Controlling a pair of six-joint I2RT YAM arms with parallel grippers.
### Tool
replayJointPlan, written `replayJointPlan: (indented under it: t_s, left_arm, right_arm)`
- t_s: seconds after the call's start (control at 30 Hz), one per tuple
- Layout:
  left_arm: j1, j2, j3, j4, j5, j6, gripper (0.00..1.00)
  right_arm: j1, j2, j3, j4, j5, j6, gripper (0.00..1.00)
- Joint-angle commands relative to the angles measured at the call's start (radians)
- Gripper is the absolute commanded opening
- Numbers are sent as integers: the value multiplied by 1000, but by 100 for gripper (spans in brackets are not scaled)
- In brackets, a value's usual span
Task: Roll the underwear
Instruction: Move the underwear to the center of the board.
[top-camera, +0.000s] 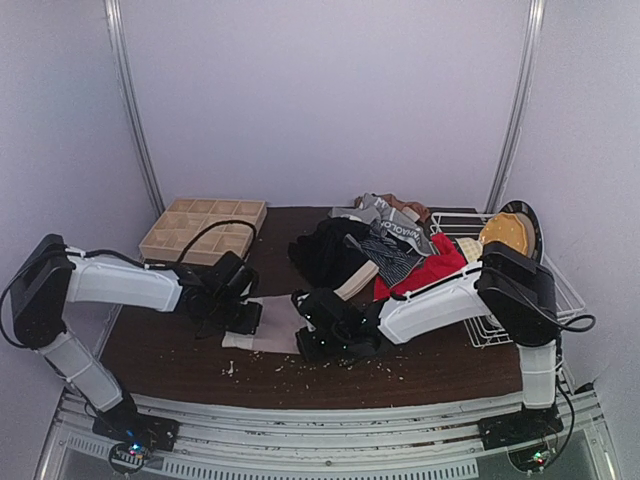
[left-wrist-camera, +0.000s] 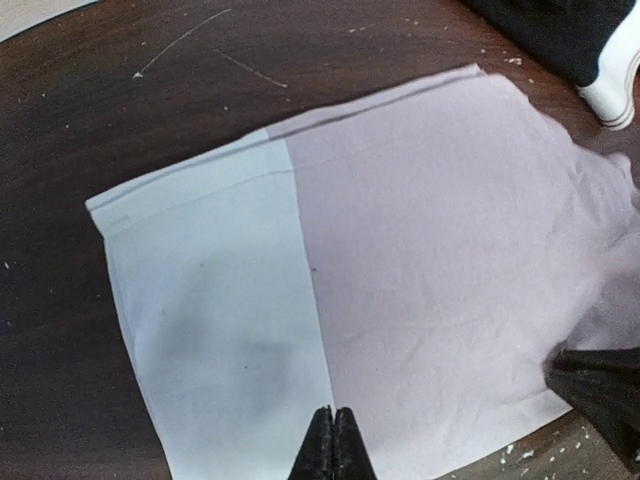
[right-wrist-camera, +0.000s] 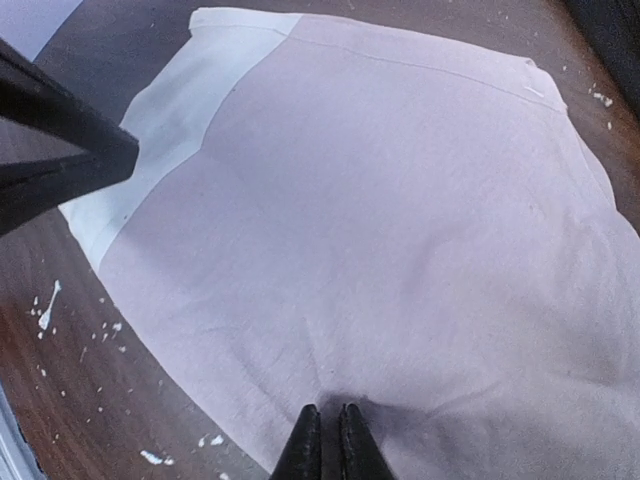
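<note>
A pale pink-beige underwear (top-camera: 272, 322) lies flat on the dark table, with a lighter panel on its left side (left-wrist-camera: 210, 300). My left gripper (left-wrist-camera: 334, 440) is shut, its tips over the cloth's near edge with no wrinkles around them. My right gripper (right-wrist-camera: 322, 440) is shut at the cloth's (right-wrist-camera: 400, 220) near right edge, and creases run to its tips. The grippers stand at opposite sides of the cloth, left (top-camera: 248, 318) and right (top-camera: 304, 340). A pile behind holds black (top-camera: 325, 250), grey-striped (top-camera: 392, 250) and red (top-camera: 432, 270) underwear.
A wooden grid tray (top-camera: 200, 228) stands at the back left. A white wire rack (top-camera: 530, 300) with a yellow plate (top-camera: 508, 232) stands at the right. Pale crumbs (top-camera: 300, 368) lie along the table's front.
</note>
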Motion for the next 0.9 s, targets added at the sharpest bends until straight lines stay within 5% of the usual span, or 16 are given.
replayJointPlan:
  t_s: [0.0,0.2,0.47,0.87]
  left_arm:
    - [-28,-99,-45,-12,-48,-38,0]
    - [-58,-235,-136,-48,-40,-67,0]
    - [-73,-291,-190,-23,42,-40,0]
    - [-61,-21,-115,102,50,4,0]
  right_arm:
    - [103,-26,-75,-70,84,161,9]
    - [215,-83,-60,-83,111,245,26]
    - [213,-371,-117,-197,220,99,36]
    - [219,-274,-181,-209,69,32,13]
